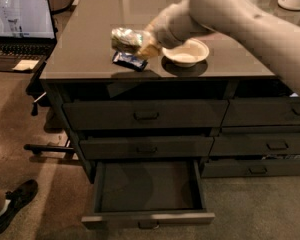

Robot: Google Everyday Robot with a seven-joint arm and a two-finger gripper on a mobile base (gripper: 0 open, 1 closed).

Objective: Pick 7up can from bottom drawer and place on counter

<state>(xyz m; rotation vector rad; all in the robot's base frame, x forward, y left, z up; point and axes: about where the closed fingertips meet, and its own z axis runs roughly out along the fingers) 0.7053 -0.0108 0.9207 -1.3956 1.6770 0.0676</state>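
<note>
The 7up can (125, 38), silvery with green markings, lies on its side in my gripper (141, 44), held just over the left part of the counter (85, 44). The gripper is shut on the can, and its tan fingers (150, 48) show at the can's right end. My arm reaches in from the upper right. The bottom drawer (147, 218) is pulled open below the left column, and its inside shows nothing in it.
A dark blue snack packet (130, 60) lies on the counter under the can. A white bowl (186, 52) stands just to its right. An open laptop (20, 24) sits at far left. A person's shoe (12, 204) is on the floor at lower left.
</note>
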